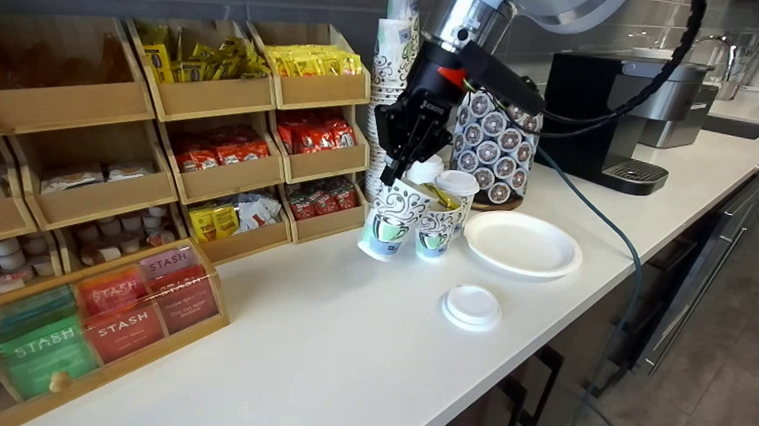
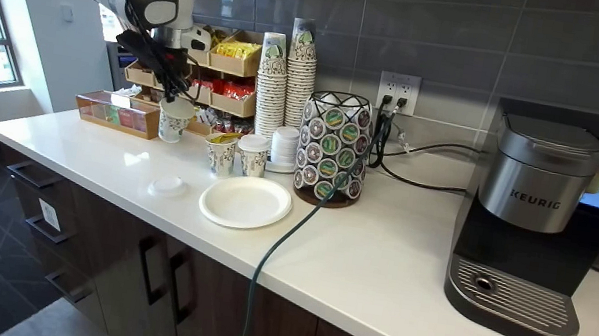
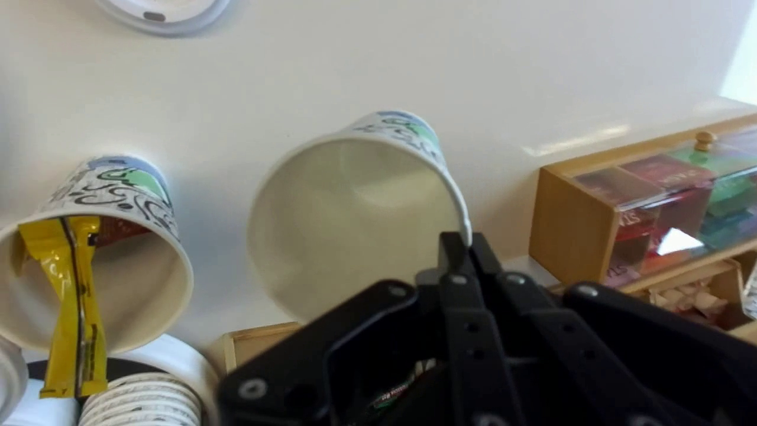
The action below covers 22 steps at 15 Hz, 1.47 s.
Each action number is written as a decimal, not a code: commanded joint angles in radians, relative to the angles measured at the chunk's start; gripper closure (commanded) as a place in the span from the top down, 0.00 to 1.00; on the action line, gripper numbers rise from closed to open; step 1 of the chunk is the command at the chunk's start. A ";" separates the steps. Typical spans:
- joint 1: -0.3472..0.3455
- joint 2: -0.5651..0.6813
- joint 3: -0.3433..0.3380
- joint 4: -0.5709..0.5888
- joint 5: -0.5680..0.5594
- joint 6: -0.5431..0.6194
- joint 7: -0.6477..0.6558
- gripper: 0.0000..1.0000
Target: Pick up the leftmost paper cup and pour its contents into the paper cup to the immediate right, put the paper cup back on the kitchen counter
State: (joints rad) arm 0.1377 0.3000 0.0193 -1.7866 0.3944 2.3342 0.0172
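You have the gripper (image 3: 465,242) pinching the rim of the leftmost paper cup (image 1: 389,222), a small white cup with dark green print. The grip catches the thin wall at the right edge of the cup's mouth in the wrist view. The cup leans slightly, and its pale interior faces the wrist camera. You cannot tell whether its base touches the kitchen counter (image 1: 290,340), a long off-white surface.

The paper cup to the immediate right (image 1: 433,235) stands on the counter near the held one. It appears on the held cup's right in both exterior views, but on its left in the wrist view. A yellow packet (image 3: 74,307) sticks out over its rim, and a dark red item (image 3: 121,231) sits inside.

Just beside it is a cup with a white lid (image 2: 252,155). A loose lid (image 1: 472,305) lies flat near a white plate (image 1: 523,243). Farther back stand tall stacks of patterned cups (image 2: 269,99) and a round rack of coffee pods (image 2: 331,149). Wooden bins (image 1: 220,98) hold packets at the left in an exterior view; a Keurig coffee maker (image 2: 534,207) stands well apart.
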 commanded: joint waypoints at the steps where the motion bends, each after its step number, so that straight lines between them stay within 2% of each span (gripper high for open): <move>1: 0.047 0.034 -0.005 0.003 -0.263 0.064 0.137 0.01; 6: 0.129 0.097 -0.054 0.051 -0.645 0.026 0.342 0.01; 8: 0.148 0.120 -0.059 0.071 -0.724 0.009 0.386 0.01; 12: 0.167 0.150 -0.044 0.101 -0.770 -0.041 0.402 0.01; 18: 0.153 0.181 -0.002 0.142 -0.699 -0.092 0.343 0.01; 19: 0.148 0.185 0.004 0.147 -0.686 -0.098 0.333 0.29; 20: 0.147 0.186 0.007 0.149 -0.681 -0.096 0.329 0.29; 22: 0.140 0.174 0.009 0.147 -0.666 -0.096 0.318 0.43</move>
State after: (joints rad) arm 0.2962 0.4684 0.0119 -1.6660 -0.3091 2.2716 0.3686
